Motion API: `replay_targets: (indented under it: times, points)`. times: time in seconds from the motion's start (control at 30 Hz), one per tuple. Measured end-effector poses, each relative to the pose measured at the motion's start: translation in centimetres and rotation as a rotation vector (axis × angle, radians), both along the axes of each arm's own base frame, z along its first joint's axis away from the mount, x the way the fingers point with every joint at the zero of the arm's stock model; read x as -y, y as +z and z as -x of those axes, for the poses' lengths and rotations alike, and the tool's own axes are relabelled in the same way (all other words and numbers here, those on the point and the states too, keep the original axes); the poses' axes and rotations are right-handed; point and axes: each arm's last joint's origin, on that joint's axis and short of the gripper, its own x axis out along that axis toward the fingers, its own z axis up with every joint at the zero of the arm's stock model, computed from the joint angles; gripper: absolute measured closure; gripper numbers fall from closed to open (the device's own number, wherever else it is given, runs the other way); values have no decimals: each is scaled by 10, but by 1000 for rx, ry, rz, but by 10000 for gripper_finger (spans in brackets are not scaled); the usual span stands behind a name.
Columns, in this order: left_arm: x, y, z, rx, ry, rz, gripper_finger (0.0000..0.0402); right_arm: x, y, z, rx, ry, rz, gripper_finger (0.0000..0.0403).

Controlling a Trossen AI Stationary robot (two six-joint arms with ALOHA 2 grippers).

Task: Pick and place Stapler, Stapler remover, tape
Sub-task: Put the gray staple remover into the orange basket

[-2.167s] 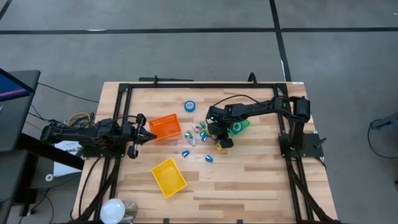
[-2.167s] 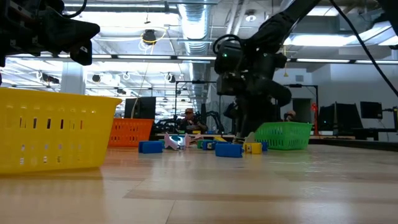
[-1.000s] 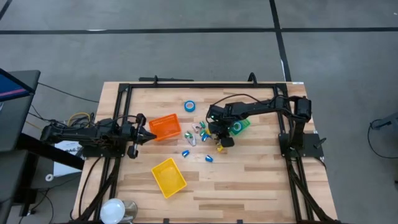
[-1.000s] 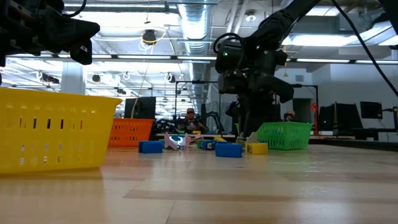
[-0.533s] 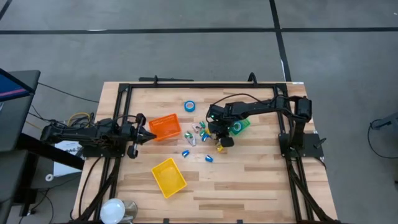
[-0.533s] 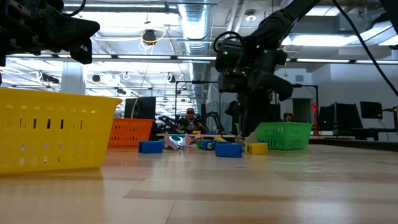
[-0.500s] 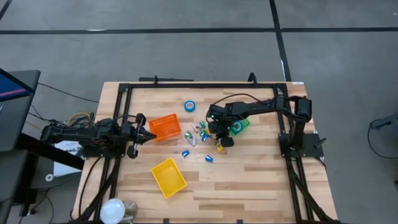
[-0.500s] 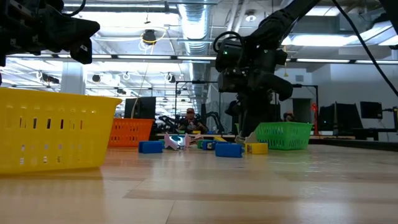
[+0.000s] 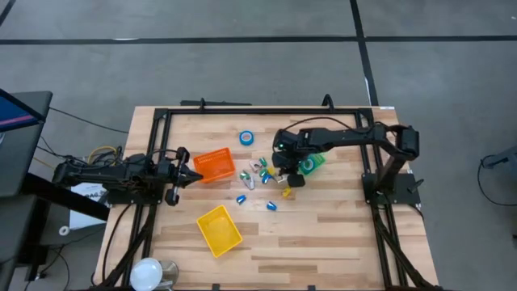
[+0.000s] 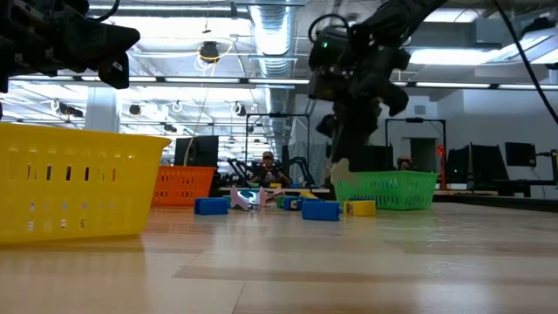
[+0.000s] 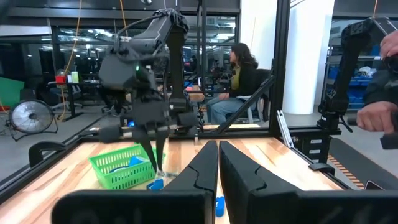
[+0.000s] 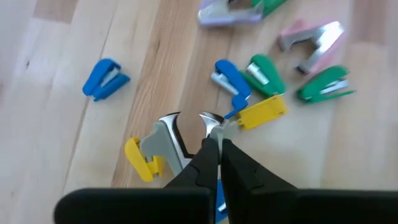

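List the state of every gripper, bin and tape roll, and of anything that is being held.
left gripper: shut, empty, beside the orange bin.
right gripper: shut on the grey staple remover.
grey staple remover: held in the air.
orange bin: upright.
yellow bin: upright.
green bin: upright, something blue inside.
tape roll: lying flat, loose.

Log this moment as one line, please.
right pincer: shut on grey staple remover, above table near green bin | left pincer: shut, idle
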Motion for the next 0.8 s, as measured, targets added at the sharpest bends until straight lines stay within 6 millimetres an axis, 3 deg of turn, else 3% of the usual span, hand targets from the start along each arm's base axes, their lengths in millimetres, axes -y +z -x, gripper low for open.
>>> replay_targets:
  times: [0.8]
  points:
    - [0,0,0,4,0,0,393,-6,72,17,308,-59,43,403]
